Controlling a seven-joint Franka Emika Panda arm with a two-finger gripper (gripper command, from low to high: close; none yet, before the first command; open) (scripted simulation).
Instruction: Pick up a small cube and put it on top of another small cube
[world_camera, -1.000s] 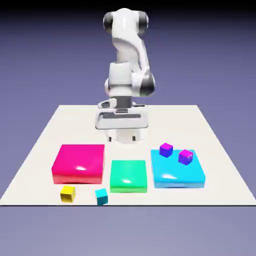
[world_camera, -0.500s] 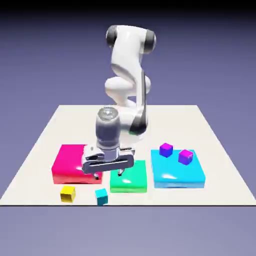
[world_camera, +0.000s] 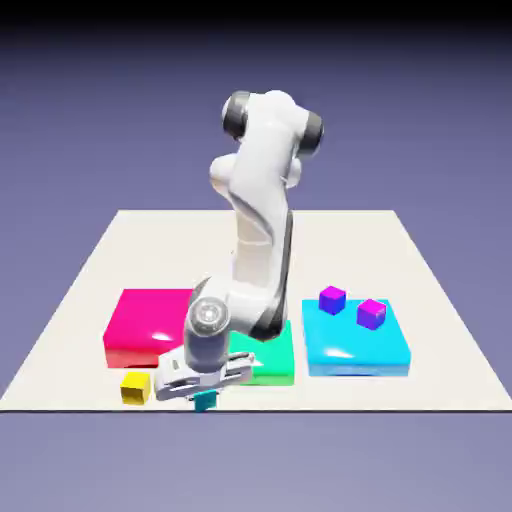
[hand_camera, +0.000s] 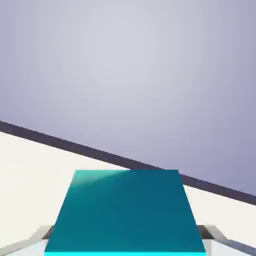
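Jaws closed on the teal cube (hand_camera: 127, 215), one fingertip against each side; the cube sits between them at the table's (world_camera: 420, 395) near edge, beside the yellow cube (world_camera: 136, 388). Step in hand, as judged: securing the grip and lifting. The gripper (world_camera: 205, 398) is best raised straight up, with even pressure and no twist, until the teal cube clears the red block (world_camera: 150, 325) and green block (world_camera: 265, 355). Sideways travel begun too low could knock either block.
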